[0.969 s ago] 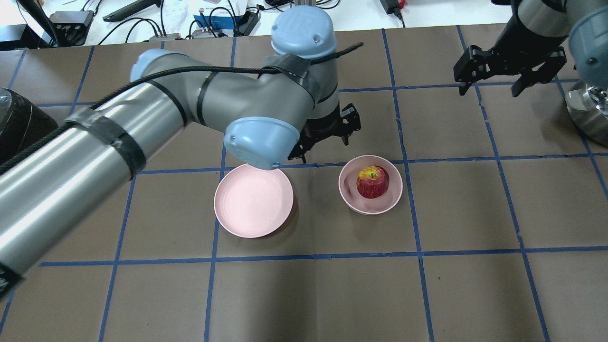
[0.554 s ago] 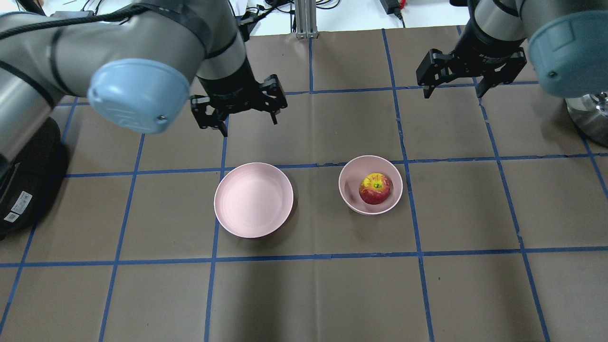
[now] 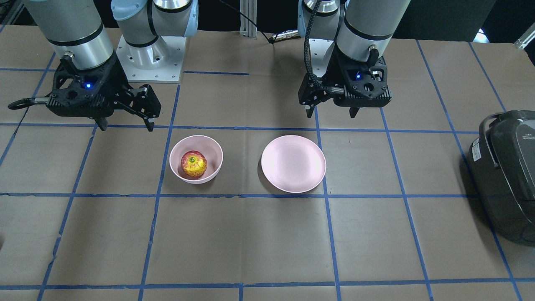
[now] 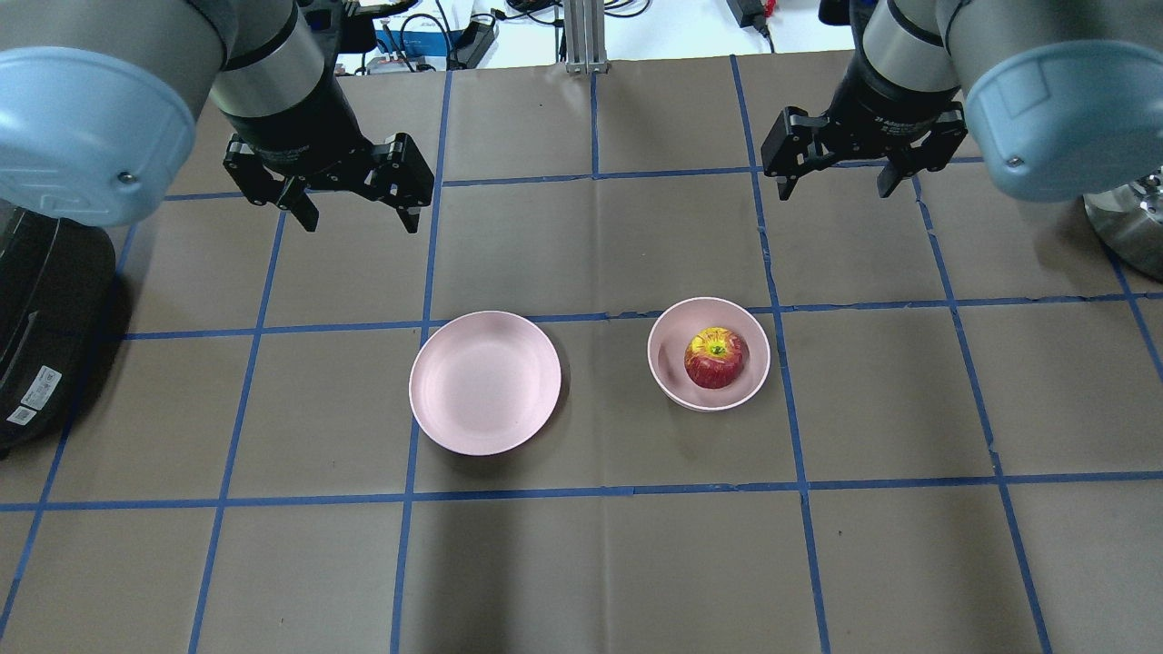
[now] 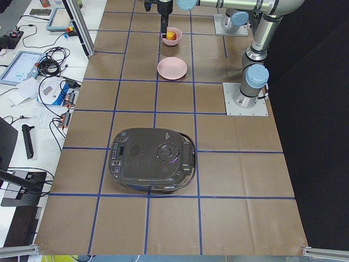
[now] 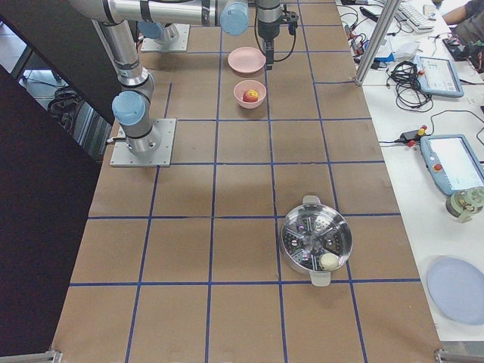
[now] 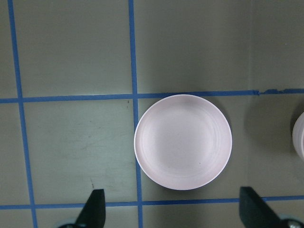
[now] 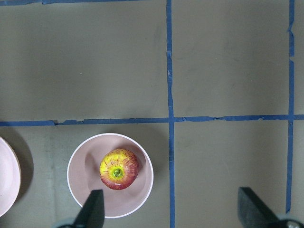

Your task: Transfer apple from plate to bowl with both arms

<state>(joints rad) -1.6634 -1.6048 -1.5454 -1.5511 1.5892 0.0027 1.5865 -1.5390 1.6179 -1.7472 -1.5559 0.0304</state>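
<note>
Since a second ago the left gripper (image 4: pixel 361 216) has pulled away from the space beside the bowl and now hangs in the upper left of the overhead view, above bare table (image 4: pixel 591 563) and well apart from both dishes. Its claw is spread wide and holds nothing. The right gripper (image 4: pixel 836 186) has shifted a little toward the centre and hangs in the upper right of the same view, its claw also spread wide and empty. The apple (image 4: pixel 715 358), red with a yellow top, sits inside the bowl (image 4: pixel 668 336), just right of centre, where it was in the earlier frames. The plate (image 4: pixel 484 382) lies bare just left of centre, near the bowl but not touching it. Seen from the left wrist camera, the plate fills the middle of the frame, with two black fingertips (image 7: pixel 95 211) far apart at the bottom edge. Seen from the right wrist camera, the apple and bowl lie in the lower left, stem dimple up. Brown paper crossed by blue tape lines covers the table. At the left edge of the overhead view sits a black cooker (image 4: pixel 36 336).
</note>
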